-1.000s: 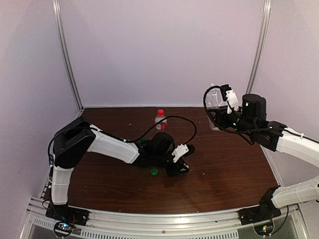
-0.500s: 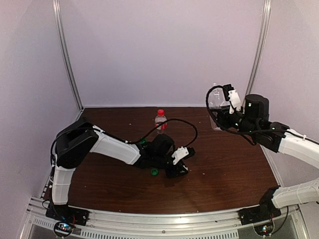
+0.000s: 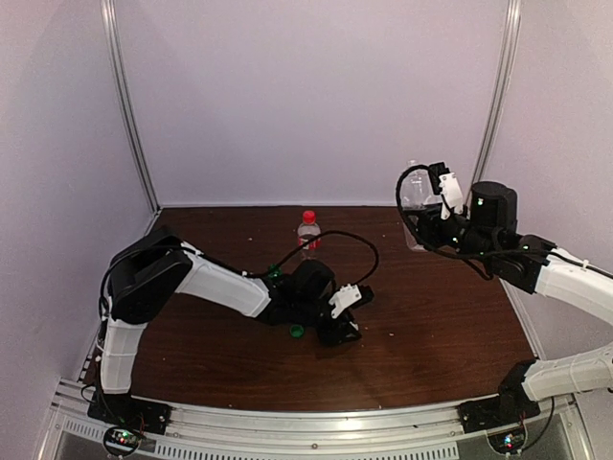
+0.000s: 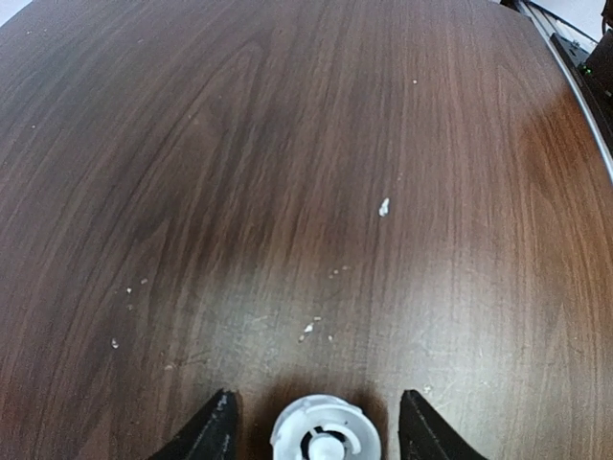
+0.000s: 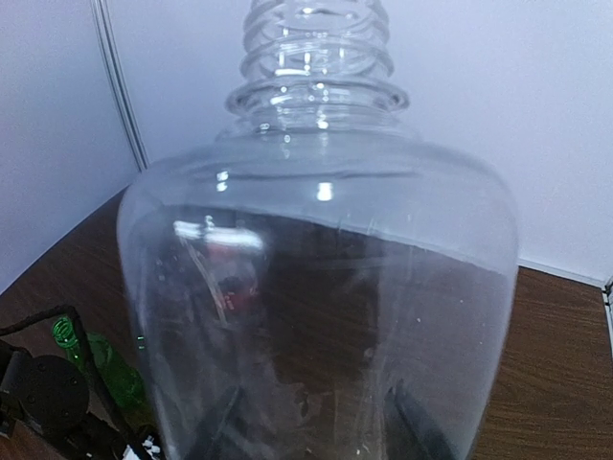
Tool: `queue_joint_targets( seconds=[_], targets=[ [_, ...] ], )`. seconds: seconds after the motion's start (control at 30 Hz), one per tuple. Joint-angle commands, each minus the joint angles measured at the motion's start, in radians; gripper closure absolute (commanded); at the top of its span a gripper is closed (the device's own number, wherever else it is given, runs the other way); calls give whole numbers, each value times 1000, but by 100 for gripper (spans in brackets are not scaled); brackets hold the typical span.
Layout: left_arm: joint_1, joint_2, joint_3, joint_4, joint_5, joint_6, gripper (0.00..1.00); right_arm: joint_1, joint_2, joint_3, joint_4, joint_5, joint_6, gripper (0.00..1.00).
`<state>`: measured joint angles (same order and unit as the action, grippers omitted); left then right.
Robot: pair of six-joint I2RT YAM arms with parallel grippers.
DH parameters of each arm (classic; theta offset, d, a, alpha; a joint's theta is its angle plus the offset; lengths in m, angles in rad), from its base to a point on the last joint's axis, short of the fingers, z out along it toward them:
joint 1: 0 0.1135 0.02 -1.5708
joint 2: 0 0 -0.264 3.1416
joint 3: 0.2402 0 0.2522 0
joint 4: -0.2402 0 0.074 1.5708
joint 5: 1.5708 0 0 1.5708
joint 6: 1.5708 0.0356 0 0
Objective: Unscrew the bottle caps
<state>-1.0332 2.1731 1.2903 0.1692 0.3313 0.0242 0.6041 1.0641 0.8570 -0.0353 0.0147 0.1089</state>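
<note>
Since one second ago, the right tool (image 3: 419, 227) has shifted slightly rightward with its load, and the left tool (image 4: 318, 429) slightly toward the near edge of the dark wooden tabletop (image 4: 287, 144).

Left tool: jaws parted, one on each side of the small white round plastic cap (image 4: 321, 438), which lies on the tabletop untouched.

Right tool: closed on the tall clear plastic bottle (image 5: 316, 287), threaded neck bare, near the rear right corner.

A small green round plastic cap (image 3: 297, 332) lies just beside the left tool. The short clear plastic bottle (image 3: 307, 235) stands at the rear, red cap (image 3: 308, 217) on.
</note>
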Motion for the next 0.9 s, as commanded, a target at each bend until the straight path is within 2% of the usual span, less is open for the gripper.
queue_joint_targets(
  seconds=[0.0,0.23,0.5,0.73,0.87],
  targets=[
    [14,-76,0,28,30,-8,39,-7,-37,-25,3,-43,2,53],
    [28,-239,5,30,128,-74,30,-11,-64,-73,32,-177,-21,52],
    [60,-383,51,6,231,-208,27,-11,-84,-107,46,-344,-70,51],
    [113,-436,126,2,305,-356,22,-11,-32,-117,86,-612,-96,50],
    [122,-447,156,3,303,-379,20,-4,6,-109,96,-715,-125,49]
  ],
)
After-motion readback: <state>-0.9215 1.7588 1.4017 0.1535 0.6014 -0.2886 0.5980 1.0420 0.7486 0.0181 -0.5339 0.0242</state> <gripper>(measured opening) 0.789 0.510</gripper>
